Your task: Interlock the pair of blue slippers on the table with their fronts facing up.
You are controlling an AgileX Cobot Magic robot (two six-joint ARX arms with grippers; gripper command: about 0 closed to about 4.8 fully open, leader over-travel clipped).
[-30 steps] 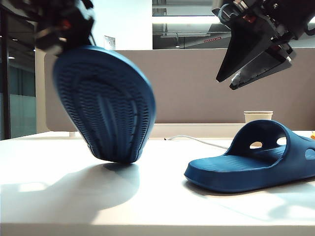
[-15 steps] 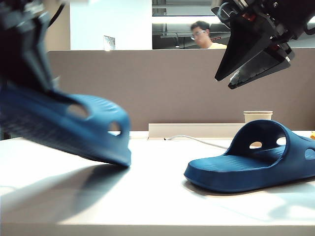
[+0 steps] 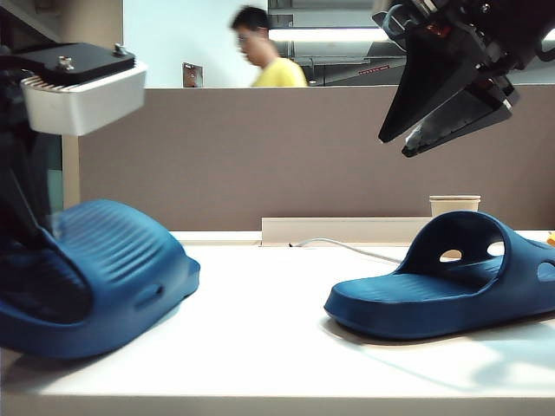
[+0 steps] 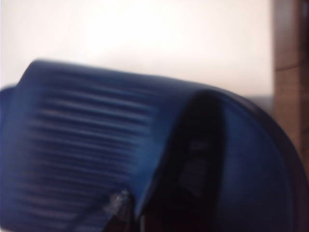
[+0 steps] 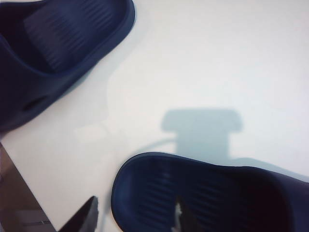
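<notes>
Left slipper (image 3: 91, 277): set sole-down at the left end of the table (image 3: 260, 347), ribbed strap uppermost, toe turned toward the middle; gripped by the left hand (image 4: 120, 205), whose jaws are closed on the strap edge, as shown blurred and close in the left wrist view, presumably so that it can be steered toward its mate. Right slipper (image 3: 451, 282): laid sole-down at the right end, strap up, heel toward the middle, well apart from the first; untouched. Right hand (image 3: 447, 104): held high above the right slipper with jaws spread and nothing between them, judged to be waiting for a grasp from above. Both slippers are seen right way up, fronts upward as the task requires; interlocking is judged not yet done, since a bare stretch of table lies between them. Cup (image 3: 454, 205): by the back panel, not involved.
</notes>
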